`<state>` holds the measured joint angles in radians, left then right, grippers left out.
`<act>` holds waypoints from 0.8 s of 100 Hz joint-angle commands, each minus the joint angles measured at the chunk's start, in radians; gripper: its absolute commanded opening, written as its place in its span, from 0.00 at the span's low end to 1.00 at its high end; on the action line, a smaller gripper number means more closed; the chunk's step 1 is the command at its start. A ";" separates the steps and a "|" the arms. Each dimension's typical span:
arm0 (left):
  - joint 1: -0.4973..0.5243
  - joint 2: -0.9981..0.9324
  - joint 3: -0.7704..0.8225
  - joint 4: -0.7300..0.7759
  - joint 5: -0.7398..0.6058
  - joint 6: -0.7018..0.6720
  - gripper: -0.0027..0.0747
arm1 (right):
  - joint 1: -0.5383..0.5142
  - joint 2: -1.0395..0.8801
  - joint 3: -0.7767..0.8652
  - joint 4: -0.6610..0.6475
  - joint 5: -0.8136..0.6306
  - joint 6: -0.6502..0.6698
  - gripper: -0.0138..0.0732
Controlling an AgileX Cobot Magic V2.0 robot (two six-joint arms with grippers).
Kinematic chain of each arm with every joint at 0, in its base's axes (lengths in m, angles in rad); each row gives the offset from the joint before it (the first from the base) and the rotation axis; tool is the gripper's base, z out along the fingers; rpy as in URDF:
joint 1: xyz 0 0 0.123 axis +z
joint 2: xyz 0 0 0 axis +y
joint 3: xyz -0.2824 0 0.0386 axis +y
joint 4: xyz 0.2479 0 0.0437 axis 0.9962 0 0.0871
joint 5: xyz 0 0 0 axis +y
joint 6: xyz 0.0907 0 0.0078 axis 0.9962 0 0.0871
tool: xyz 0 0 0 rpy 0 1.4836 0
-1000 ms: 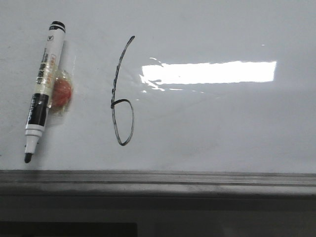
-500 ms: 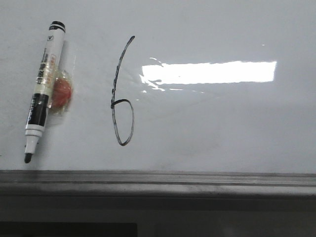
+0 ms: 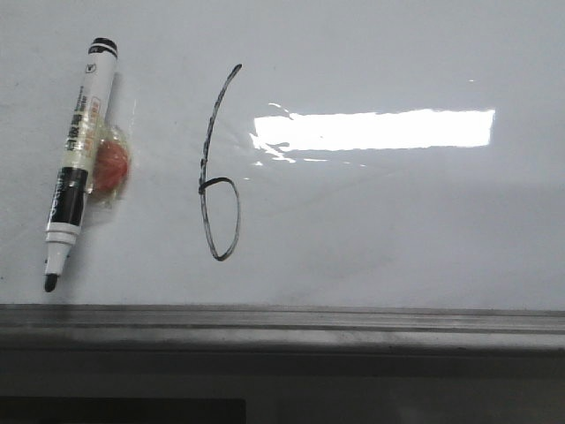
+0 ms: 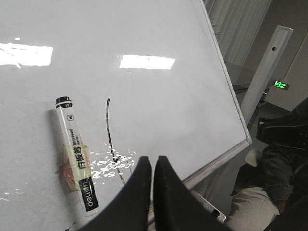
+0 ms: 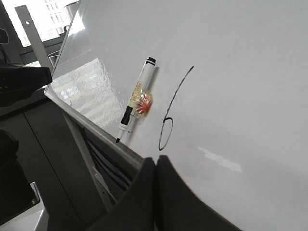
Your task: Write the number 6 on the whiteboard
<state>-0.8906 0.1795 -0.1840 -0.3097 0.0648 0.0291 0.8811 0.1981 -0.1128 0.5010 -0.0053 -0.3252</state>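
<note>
On the far left of the whiteboard lies a marker, uncapped, its black tip pointing down toward the grey frame and its capless rear end up. A small red-orange blob in clear wrapping sits pressed against the marker's right side, about halfway along the barrel. The marker rests flat on the board with nothing holding it.

Just to the right of that, well apart from the marker, stands the 6: a thin black line with a tall stem leaning right at the top and a narrow oval loop at the bottom. The loop ends a little above the frame. Right of the stem's upper half, a bright rectangular glare stretches across the board.

The left gripper shows in its own wrist view, dark fingers pressed nearly together with only a sliver between them and nothing in them; the marker and the stem of the 6 lie beyond it. The right gripper is likewise closed, fingers touching, empty, with the marker and the 6 visible beyond on the board.
</note>
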 commanded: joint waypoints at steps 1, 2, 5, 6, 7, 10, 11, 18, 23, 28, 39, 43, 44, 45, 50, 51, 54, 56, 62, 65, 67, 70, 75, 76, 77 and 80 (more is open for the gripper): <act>-0.007 0.010 -0.028 0.001 -0.076 0.002 0.01 | -0.006 0.007 -0.028 -0.002 -0.074 -0.008 0.08; -0.007 0.010 -0.028 0.001 -0.078 0.002 0.01 | -0.006 0.007 -0.028 -0.002 -0.074 -0.008 0.08; -0.007 0.010 -0.028 0.001 -0.078 0.002 0.01 | -0.006 0.007 -0.028 -0.002 -0.074 -0.008 0.08; -0.007 0.010 -0.028 0.001 -0.078 0.002 0.01 | -0.006 0.007 -0.028 -0.002 -0.074 -0.008 0.08; -0.007 0.010 -0.028 0.001 -0.078 0.002 0.01 | -0.006 0.007 -0.028 -0.002 -0.074 -0.008 0.08; -0.007 0.010 -0.028 0.001 -0.078 0.002 0.01 | -0.006 0.007 -0.028 -0.002 -0.074 -0.008 0.08; -0.007 0.010 -0.028 0.001 -0.078 0.002 0.01 | -0.006 0.007 -0.028 -0.002 -0.074 -0.008 0.08; -0.007 0.010 -0.028 0.001 -0.083 0.002 0.01 | -0.006 0.007 -0.028 -0.002 -0.074 -0.008 0.08; -0.007 0.010 -0.028 0.001 -0.094 0.002 0.01 | -0.006 0.007 -0.028 -0.002 -0.074 -0.008 0.08; -0.007 0.010 -0.027 0.001 -0.102 0.002 0.01 | -0.006 0.007 -0.028 -0.002 -0.074 -0.008 0.08; -0.002 0.010 -0.022 0.011 -0.113 0.002 0.01 | -0.006 0.007 -0.028 -0.002 -0.074 -0.008 0.08; 0.013 0.010 -0.016 0.054 -0.115 0.002 0.01 | -0.006 0.007 -0.028 -0.002 -0.074 -0.008 0.08; 0.016 0.010 -0.017 0.069 -0.115 0.002 0.01 | -0.006 0.007 -0.028 -0.002 -0.074 -0.008 0.08; 0.020 0.010 -0.014 0.075 -0.115 0.002 0.01 | -0.006 0.007 -0.028 -0.002 -0.074 -0.008 0.08; 0.060 0.010 -0.004 0.107 -0.115 0.002 0.01 | -0.006 0.007 -0.028 -0.002 -0.074 -0.008 0.08; 0.066 0.010 -0.004 0.114 -0.115 0.002 0.01 | -0.006 0.007 -0.028 -0.002 -0.074 -0.008 0.08; 0.093 0.010 0.007 0.125 -0.115 0.002 0.01 | -0.006 0.007 -0.028 -0.002 -0.074 -0.008 0.08; 0.115 0.010 0.011 0.135 -0.115 0.002 0.01 | -0.006 0.007 -0.028 -0.002 -0.074 -0.008 0.08; 0.193 0.008 0.033 0.141 -0.115 0.002 0.01 | -0.006 0.007 -0.028 -0.002 -0.074 -0.008 0.08; 0.233 0.006 0.044 0.144 -0.115 0.002 0.01 | -0.006 0.007 -0.028 -0.002 -0.074 -0.008 0.08; 0.264 0.006 0.052 0.146 -0.115 0.002 0.01 | -0.006 0.007 -0.028 -0.002 -0.074 -0.008 0.08; 0.307 0.006 0.063 0.148 -0.115 0.002 0.01 | -0.006 0.007 -0.028 -0.002 -0.074 -0.008 0.08; 0.385 -0.001 0.086 0.151 -0.115 0.002 0.01 | -0.006 0.007 -0.028 -0.002 -0.074 -0.008 0.08; 0.407 -0.003 0.090 0.153 -0.115 0.002 0.01 | -0.006 0.007 -0.028 -0.002 -0.074 -0.008 0.08; 0.418 -0.003 0.093 0.153 -0.115 0.002 0.01 | -0.006 0.007 -0.028 -0.002 -0.074 -0.008 0.08; 0.462 -0.011 0.108 0.157 -0.115 0.002 0.01 | -0.006 0.007 -0.028 -0.002 -0.074 -0.008 0.08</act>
<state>-0.5353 0.1711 -0.0776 -0.1630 0.0283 0.0301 0.8811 0.1981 -0.1128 0.5010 -0.0068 -0.3252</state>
